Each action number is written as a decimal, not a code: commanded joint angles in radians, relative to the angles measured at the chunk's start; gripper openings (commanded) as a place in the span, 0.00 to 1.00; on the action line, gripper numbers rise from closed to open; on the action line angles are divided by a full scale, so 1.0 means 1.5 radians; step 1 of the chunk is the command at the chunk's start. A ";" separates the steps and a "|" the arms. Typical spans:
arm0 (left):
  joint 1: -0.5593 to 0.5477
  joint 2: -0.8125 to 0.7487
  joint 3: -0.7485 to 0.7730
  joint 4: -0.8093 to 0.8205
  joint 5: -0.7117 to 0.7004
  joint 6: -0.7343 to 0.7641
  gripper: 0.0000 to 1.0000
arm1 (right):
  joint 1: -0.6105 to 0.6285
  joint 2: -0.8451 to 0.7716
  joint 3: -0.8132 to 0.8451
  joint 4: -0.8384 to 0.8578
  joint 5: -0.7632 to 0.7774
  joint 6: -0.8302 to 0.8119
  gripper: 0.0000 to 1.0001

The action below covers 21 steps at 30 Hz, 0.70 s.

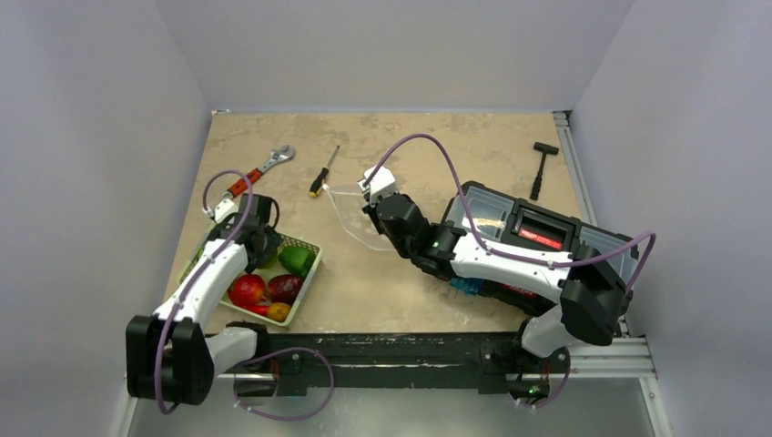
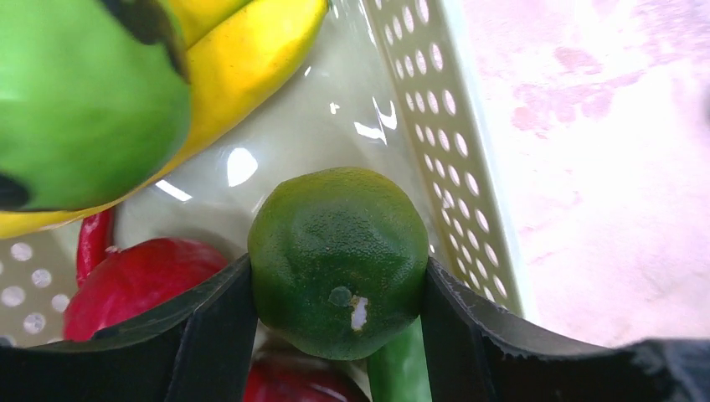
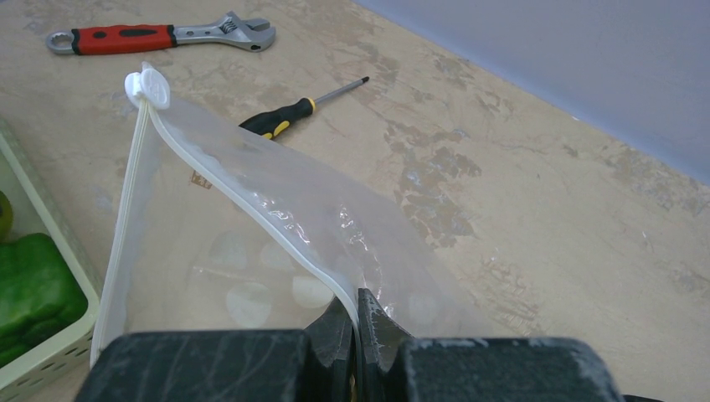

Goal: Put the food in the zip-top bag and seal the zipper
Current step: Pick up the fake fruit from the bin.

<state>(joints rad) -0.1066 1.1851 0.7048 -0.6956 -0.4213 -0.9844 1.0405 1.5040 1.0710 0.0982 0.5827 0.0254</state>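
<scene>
Though the left gripper clasps the lime and the right gripper pinches the bag, that smooth, round lime could slip.

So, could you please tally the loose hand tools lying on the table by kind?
Red-handled adjustable metal wrench: 1
Black-and-yellow-handled screwdriver: 1
Black hammer: 1
Total: 3
</scene>
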 commanded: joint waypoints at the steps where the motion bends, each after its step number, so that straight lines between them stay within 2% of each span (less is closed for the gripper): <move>1: 0.005 -0.099 0.025 -0.043 0.001 0.018 0.48 | 0.000 0.000 0.003 0.019 0.002 0.002 0.00; 7: 0.005 -0.216 0.070 -0.075 0.110 0.090 0.47 | 0.000 0.005 0.008 0.016 0.002 0.002 0.00; 11: 0.005 -0.311 0.060 -0.003 0.282 0.147 0.47 | 0.000 0.006 0.009 0.014 0.000 0.004 0.00; 13: 0.005 -0.362 0.037 0.074 0.382 0.155 0.48 | 0.000 0.006 0.010 0.013 -0.003 0.004 0.00; 17: 0.003 -0.413 -0.043 0.330 0.634 0.102 0.50 | 0.000 0.003 0.011 0.012 -0.017 0.013 0.00; 19: -0.002 -0.404 -0.077 0.475 0.715 0.048 0.48 | 0.000 0.000 0.011 0.013 -0.028 0.017 0.00; 21: -0.022 -0.388 -0.104 0.588 0.751 0.011 0.48 | 0.000 -0.001 0.012 0.013 -0.038 0.021 0.00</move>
<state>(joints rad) -0.1085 0.5625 0.6220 -0.2810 0.3977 -0.8555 1.0405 1.5066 1.0710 0.0971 0.5617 0.0311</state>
